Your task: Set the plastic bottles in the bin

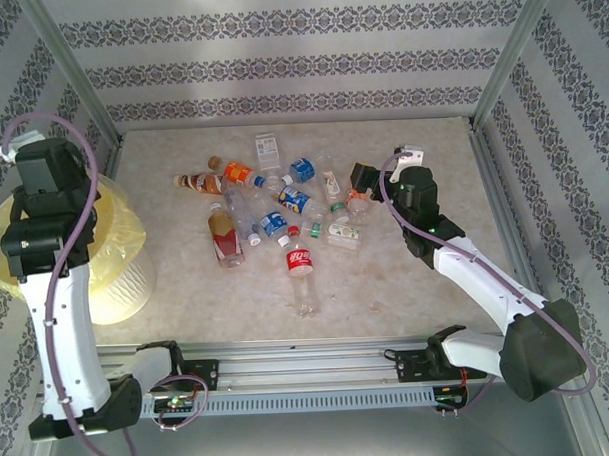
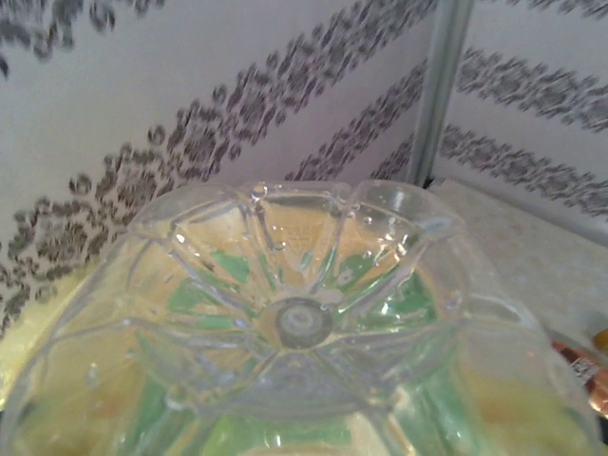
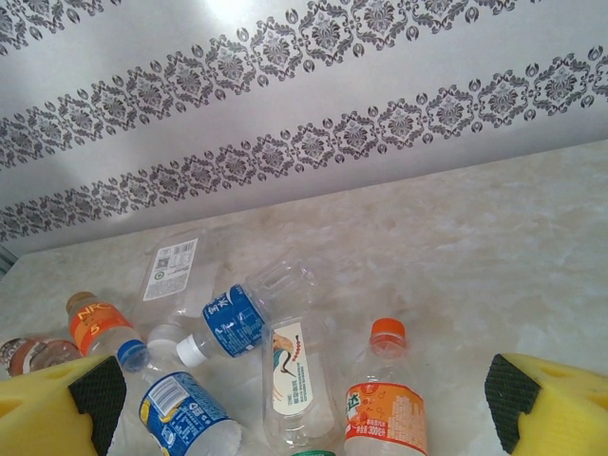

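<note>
A clear plastic bottle (image 2: pixel 299 323) with a green label presses base-first against the left wrist camera and hides my left gripper's fingers, which are shut on it. The left arm (image 1: pixel 45 202) hangs over the pale-yellow bin (image 1: pixel 121 269) at the table's left. Several plastic bottles (image 1: pixel 274 214) lie scattered mid-table, and a red-labelled one (image 1: pixel 300 263) lies nearest the front. My right gripper (image 1: pixel 368 181) (image 3: pixel 304 397) stands open just right of the pile, its black pads (image 3: pixel 100 394) wide apart. Between them lie an orange-labelled bottle (image 3: pixel 385 404) and a blue-labelled bottle (image 3: pixel 233 321).
Patterned walls and metal corner posts (image 1: pixel 499 61) enclose the table. A rail (image 1: pixel 309 363) runs along the near edge between the arm bases. Bare tabletop (image 1: pixel 427 304) lies in front of and to the right of the pile.
</note>
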Available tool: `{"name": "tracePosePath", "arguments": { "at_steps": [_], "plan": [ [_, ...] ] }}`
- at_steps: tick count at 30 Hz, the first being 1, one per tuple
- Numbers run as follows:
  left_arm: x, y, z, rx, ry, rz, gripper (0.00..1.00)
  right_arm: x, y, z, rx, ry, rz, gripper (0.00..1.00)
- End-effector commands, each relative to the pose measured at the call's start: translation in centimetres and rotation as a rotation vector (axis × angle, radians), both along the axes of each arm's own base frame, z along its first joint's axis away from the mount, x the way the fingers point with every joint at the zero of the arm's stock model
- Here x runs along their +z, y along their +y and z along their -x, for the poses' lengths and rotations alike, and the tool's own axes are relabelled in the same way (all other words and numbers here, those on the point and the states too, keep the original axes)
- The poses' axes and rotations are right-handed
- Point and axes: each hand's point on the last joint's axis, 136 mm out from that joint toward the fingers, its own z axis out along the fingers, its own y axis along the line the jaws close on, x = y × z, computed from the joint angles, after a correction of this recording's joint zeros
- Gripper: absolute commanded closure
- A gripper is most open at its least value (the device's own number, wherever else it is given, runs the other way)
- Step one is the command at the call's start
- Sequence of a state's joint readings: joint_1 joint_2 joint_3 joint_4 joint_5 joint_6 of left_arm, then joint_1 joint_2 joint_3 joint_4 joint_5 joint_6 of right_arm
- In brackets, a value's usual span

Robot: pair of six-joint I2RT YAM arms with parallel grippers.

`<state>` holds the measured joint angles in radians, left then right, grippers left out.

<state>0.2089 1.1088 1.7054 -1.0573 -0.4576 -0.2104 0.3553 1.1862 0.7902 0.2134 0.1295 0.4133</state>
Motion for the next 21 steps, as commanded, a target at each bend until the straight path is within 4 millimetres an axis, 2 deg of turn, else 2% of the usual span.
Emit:
{"name": "tracePosePath", "arguments": {
  "at_steps": [1, 8, 13, 21],
  "plan": [
    [-3.7, 0.9, -0.8, -0.014, 0.038, 0.154, 0.47, 2.1, -0.2, 0.0, -0.002, -0.048, -0.031, 0.02],
    [-7.5, 2.6, -3.1, -0.031, -0.004, 0.385, 0.47, 1.3, -0.6, 0.7, -0.008, -0.031, -0.038, 0.02],
    [-8.9, 3.5, -4.2, -0.011, -0.004, 0.433, 0.47, 1.0, -0.7, 0.9, -0.010, -0.023, -0.037, 0.02],
    [-10.6, 3.5, -7.2, -0.048, -0.065, 0.535, 0.47, 0.7, -0.5, 0.7, -0.006, -0.013, -0.040, 0.02]
  ]
}}
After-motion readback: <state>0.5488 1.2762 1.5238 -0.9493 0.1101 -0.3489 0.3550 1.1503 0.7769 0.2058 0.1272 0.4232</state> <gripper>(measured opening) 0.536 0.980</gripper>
